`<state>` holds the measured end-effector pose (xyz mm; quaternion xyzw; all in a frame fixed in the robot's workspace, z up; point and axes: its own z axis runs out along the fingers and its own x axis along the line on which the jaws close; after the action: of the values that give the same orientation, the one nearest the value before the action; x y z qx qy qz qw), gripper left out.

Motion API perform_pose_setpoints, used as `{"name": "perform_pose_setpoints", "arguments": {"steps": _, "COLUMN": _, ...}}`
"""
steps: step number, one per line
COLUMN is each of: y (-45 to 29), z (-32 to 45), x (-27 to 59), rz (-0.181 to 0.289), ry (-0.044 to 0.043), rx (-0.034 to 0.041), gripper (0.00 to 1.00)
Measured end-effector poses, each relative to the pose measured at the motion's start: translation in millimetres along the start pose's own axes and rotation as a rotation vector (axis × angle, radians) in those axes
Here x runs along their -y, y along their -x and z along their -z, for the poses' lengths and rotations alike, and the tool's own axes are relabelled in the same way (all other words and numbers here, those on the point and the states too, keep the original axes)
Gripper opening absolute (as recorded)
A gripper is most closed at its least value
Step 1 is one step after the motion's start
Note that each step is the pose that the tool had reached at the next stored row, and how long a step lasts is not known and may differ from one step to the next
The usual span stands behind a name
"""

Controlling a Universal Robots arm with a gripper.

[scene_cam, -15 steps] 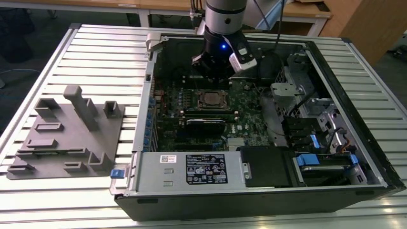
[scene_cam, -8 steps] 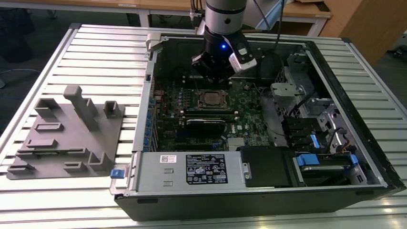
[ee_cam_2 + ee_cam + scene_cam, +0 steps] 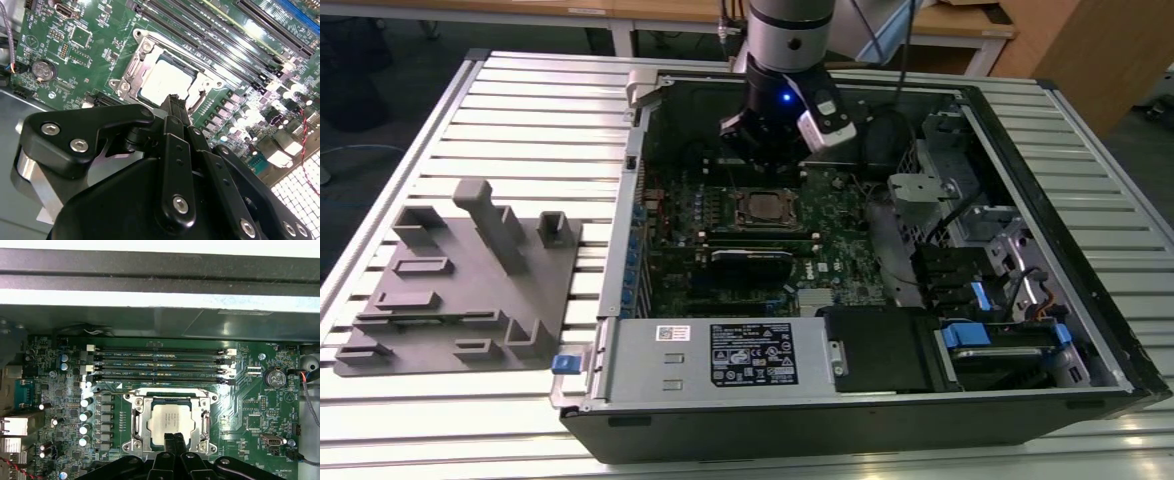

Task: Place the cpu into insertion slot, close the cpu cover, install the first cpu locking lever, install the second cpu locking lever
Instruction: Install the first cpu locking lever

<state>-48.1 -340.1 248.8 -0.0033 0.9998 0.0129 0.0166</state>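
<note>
Silvery-grey chip (image 3: 171, 419) lies flat in its socket (image 3: 172, 401) on the green board (image 3: 250, 405), with the metal cover frame (image 3: 141, 421) down around it. My gripper (image 3: 175, 438) hangs close over one edge of the chip, fingers pressed together, pinching nothing. My arm (image 3: 787, 40) reaches into the open computer case (image 3: 854, 425).

You see your robot arm (image 3: 787, 30) as a smooth silver-grey cylinder ending in a black wrist section with a small glowing blue light (image 3: 783, 98), and its matte black gripper (image 3: 175, 102) built of angular links fastened by round silver screws (image 3: 180, 203).
</note>
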Motion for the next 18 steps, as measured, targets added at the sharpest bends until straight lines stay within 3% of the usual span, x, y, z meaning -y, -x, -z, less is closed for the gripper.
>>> {"name": "perform_pose_setpoints", "arguments": {"steps": 5, "y": -4.8, "z": 0.2, "x": -0.1, "rz": 0.0, "ry": 0.0, "rx": -0.0001, "gripper": 0.11}}
{"name": "perform_pose_setpoints", "arguments": {"steps": 18, "y": -5.5, "z": 0.2, "x": -0.1, "rz": 0.0, "ry": -0.0001, "rx": -0.0001, "gripper": 0.11}}
